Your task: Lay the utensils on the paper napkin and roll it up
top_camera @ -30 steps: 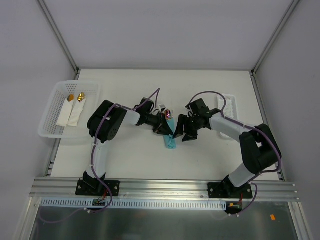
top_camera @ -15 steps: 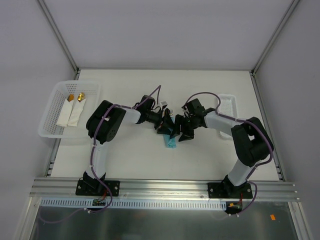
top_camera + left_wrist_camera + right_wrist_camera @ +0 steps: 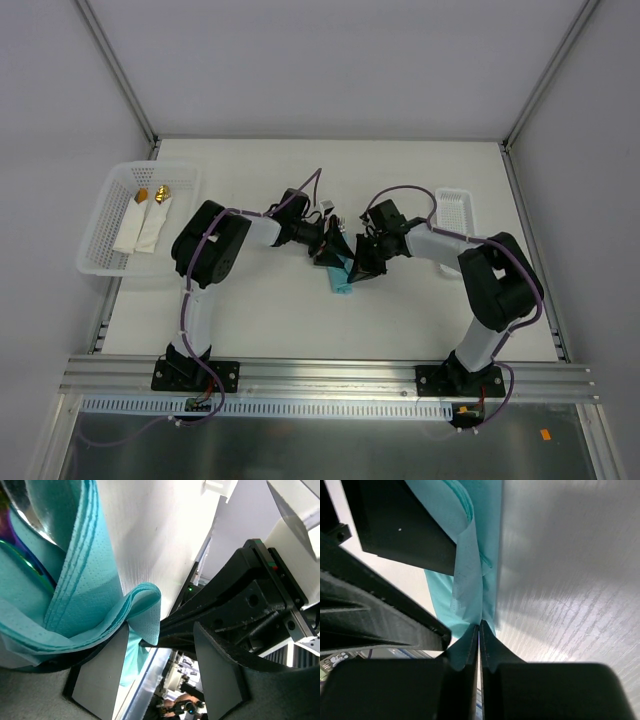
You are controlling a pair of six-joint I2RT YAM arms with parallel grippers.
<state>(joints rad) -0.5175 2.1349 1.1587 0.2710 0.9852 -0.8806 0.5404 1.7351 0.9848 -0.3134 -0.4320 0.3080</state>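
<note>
The teal paper napkin (image 3: 342, 284) lies partly rolled at the table's middle, between both grippers. In the left wrist view its folded layers (image 3: 85, 595) wrap round a utensil with a shiny purplish head (image 3: 11, 532) at the far left. One flap drapes over a finger of my left gripper (image 3: 160, 650), which is open and astride the roll's edge (image 3: 330, 252). My right gripper (image 3: 479, 625) is shut, its tips pinching a thin hanging edge of the napkin (image 3: 470, 580). It faces the left gripper closely (image 3: 357, 265).
A white basket (image 3: 100, 230) at the left holds two white rolled napkins with gold-tipped utensils (image 3: 148, 218). A small white tray (image 3: 455, 210) sits at the right, behind the right arm. A metal rail runs along the table's near edge.
My right gripper has moved down to the napkin and shut on its edge. My left gripper has opened, and the purplish heads no longer show from above.
</note>
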